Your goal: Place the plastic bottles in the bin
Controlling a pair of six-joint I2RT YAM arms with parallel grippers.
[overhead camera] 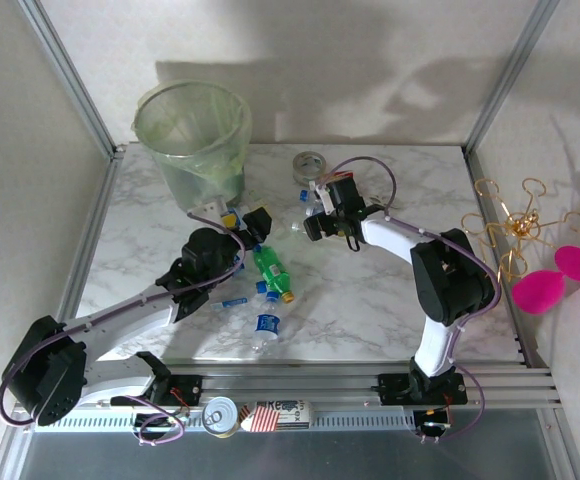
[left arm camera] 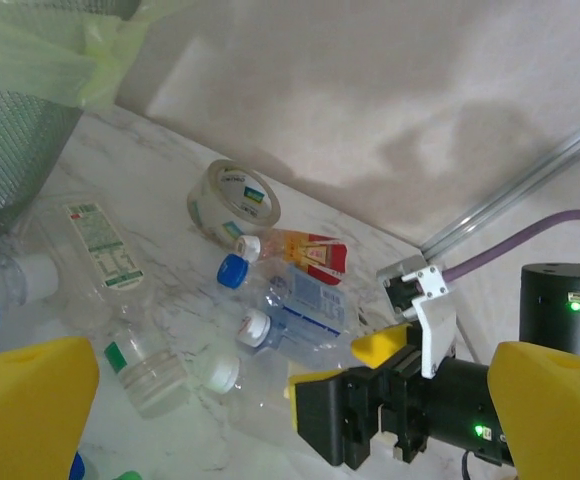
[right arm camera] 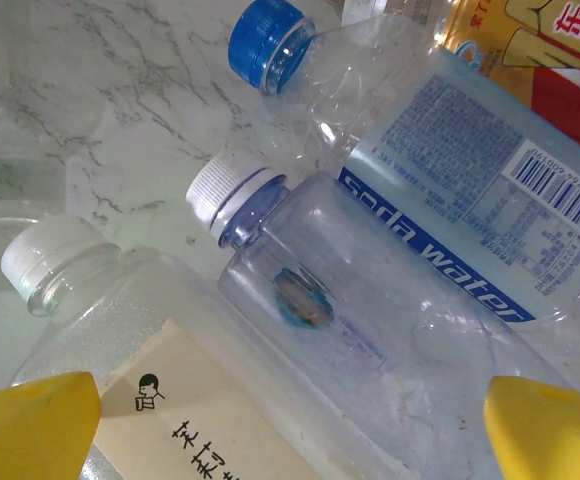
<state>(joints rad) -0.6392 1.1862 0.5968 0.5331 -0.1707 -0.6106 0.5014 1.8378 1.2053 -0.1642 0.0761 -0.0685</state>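
Observation:
The bin (overhead camera: 192, 140), pale green with a liner, stands at the back left; its wall (left arm camera: 15, 130) shows in the left wrist view. Plastic bottles lie in a loose heap at mid-table, among them a green one (overhead camera: 270, 268). My right gripper (overhead camera: 315, 218) hangs open low over the heap. Between its yellow fingers (right arm camera: 30, 425) lie a clear white-capped bottle with a cream label (right arm camera: 160, 400) and a bluish clear bottle (right arm camera: 350, 320). Beyond them lies a blue-capped soda water bottle (right arm camera: 450, 130). My left gripper (overhead camera: 257, 226) is open and holds nothing, just left of the right gripper (left arm camera: 370, 370).
A grey tape roll (overhead camera: 310, 163) lies behind the heap, also seen as the tape roll (left arm camera: 233, 202) beside a red-and-yellow labelled bottle (left arm camera: 305, 250). A tin can (overhead camera: 220, 415) sits on the front rail. A gold wire stand (overhead camera: 510, 225) and pink shapes sit off the table's right edge.

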